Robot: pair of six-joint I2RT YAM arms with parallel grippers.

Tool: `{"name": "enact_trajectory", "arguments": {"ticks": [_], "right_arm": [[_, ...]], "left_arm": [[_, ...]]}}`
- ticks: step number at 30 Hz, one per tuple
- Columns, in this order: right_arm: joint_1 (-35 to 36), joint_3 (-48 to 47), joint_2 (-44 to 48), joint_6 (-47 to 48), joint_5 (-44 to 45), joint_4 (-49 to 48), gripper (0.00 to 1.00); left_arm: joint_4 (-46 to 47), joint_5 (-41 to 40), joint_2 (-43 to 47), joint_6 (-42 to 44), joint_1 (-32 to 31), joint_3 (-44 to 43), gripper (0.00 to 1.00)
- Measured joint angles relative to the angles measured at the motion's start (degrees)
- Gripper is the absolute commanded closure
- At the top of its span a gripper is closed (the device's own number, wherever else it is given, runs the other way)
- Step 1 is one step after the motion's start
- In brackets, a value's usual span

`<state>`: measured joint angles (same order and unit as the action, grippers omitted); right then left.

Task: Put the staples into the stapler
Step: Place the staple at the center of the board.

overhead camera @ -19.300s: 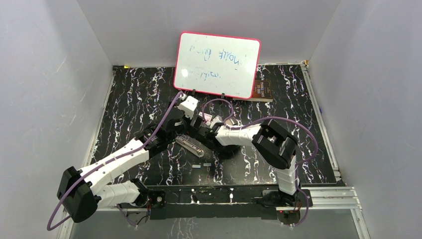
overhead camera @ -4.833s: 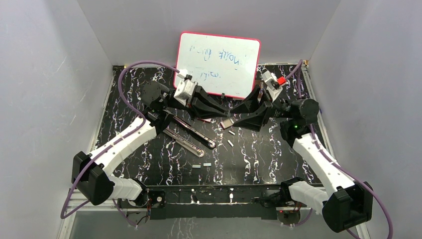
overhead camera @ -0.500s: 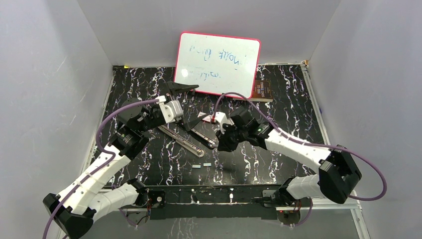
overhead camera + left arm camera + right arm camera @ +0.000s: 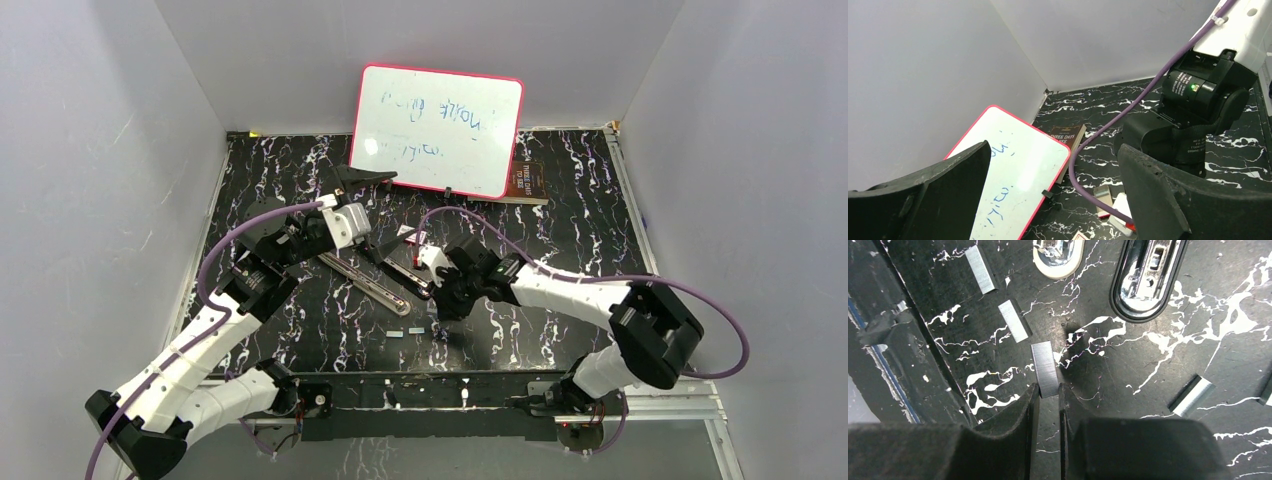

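Observation:
My right gripper (image 4: 1048, 390) is shut on a short silvery strip of staples (image 4: 1045, 369), pinched by its near end just above the black marbled table. More staple strips (image 4: 1013, 321) lie loose nearby. The stapler (image 4: 366, 281) lies opened out flat, its long shiny rail showing. The ends of its two halves (image 4: 1147, 281) sit just beyond the held strip. In the top view the right gripper (image 4: 441, 306) is at the stapler's near right end. My left gripper (image 4: 378, 213) hangs wide open and empty above the stapler's far end, aimed at the whiteboard.
A pink-rimmed whiteboard (image 4: 437, 129) leans on the back wall with a brown book (image 4: 526, 181) behind it. A small white box (image 4: 1103, 199) lies near the board. Two loose strips (image 4: 405, 332) lie toward the front edge. Grey walls close in the left, right and back.
The right arm has drawn a little left and toward the near edge with the strip still pinched. The left arm has risen and shifted a little aside.

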<state>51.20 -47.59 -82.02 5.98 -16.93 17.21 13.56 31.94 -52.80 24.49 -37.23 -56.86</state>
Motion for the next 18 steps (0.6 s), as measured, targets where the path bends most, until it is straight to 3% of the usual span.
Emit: {"name": "enact_trajectory", "arguments": {"ticks": [18], "right_arm": [[2.2,0.6,-5.7,-0.3,4.0,-3.0,0.8]], "left_arm": [[-1.0,0.3,0.0,0.2,0.0,-0.2,0.02]]}}
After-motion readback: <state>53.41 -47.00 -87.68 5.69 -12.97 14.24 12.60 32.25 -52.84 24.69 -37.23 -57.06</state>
